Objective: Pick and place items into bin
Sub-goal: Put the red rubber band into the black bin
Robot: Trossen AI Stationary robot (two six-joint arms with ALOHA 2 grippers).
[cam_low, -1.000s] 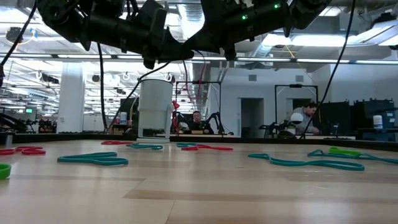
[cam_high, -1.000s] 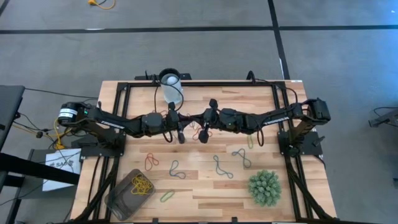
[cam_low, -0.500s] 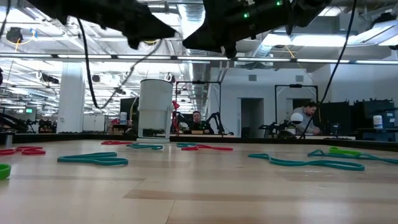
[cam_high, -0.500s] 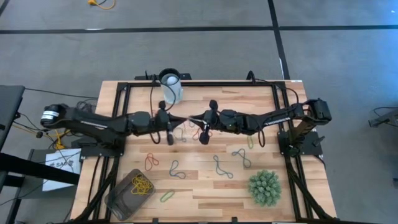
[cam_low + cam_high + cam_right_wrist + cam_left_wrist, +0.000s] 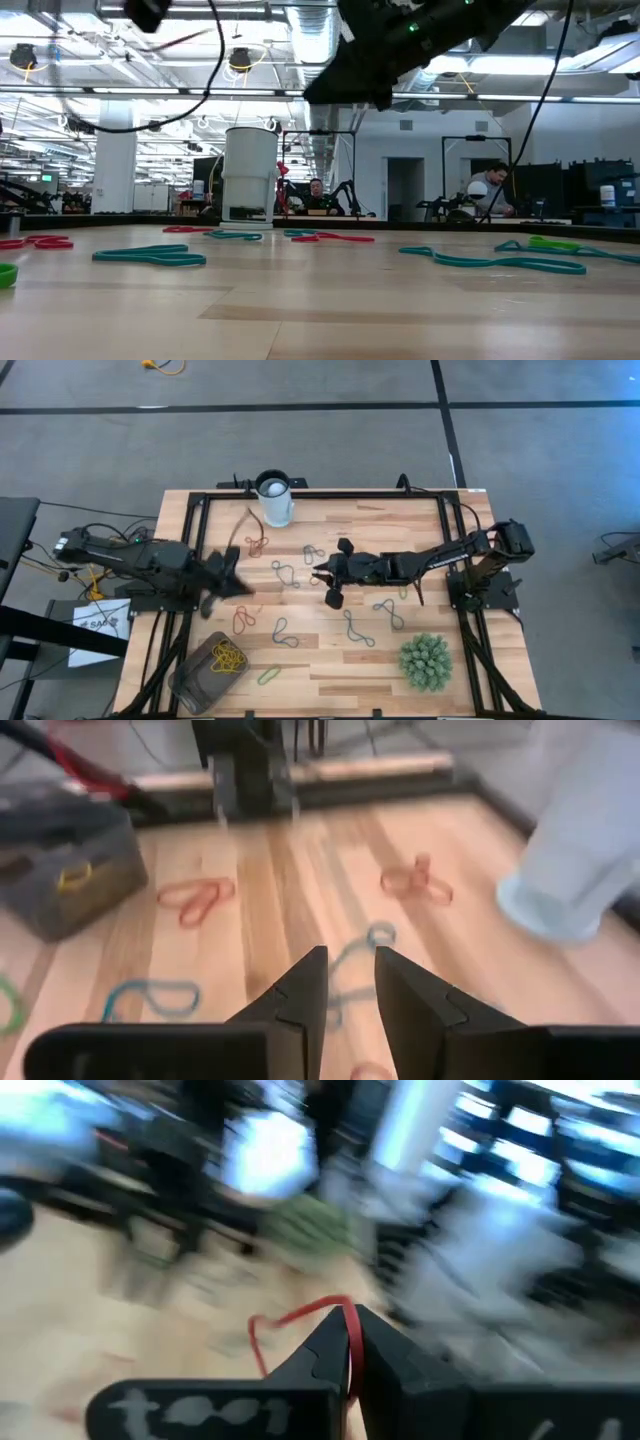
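Arms of dark metal reach inward over the pale butcher-block wooden table (image 5: 330,660), which sits in a black frame on a grey floor. The left arm stretches high from the table's left edge, its left gripper (image 5: 222,582) over the left part of the table, above and short of the brownish-grey rectangular bin with rounded corners (image 5: 200,678); in the left wrist view the fingers are pinched together on a thin red looped band (image 5: 305,1320) that trails out ahead of the tips. The right arm extends from the right edge toward the middle, and the right gripper (image 5: 333,585) hovers there, its two dark fingers (image 5: 300,990) standing slightly apart with nothing between them. Beyond the table the low view shows a wide workshop with ceiling lights, pipes and two seated people far back. A white cylindrical cup (image 5: 274,498) stands at the far edge, and a spiky green plant ball (image 5: 425,662) sits near the right front corner. The bin at the left front corner already holds several yellow bands (image 5: 228,656). Loose thin bands lie scattered flat on the wood: a teal looped band (image 5: 285,632) and another teal band (image 5: 358,630) in the middle, an orange-red band (image 5: 243,620) just above the bin, a red band (image 5: 257,545) below the cup, and a green band (image 5: 269,676) right of the bin.
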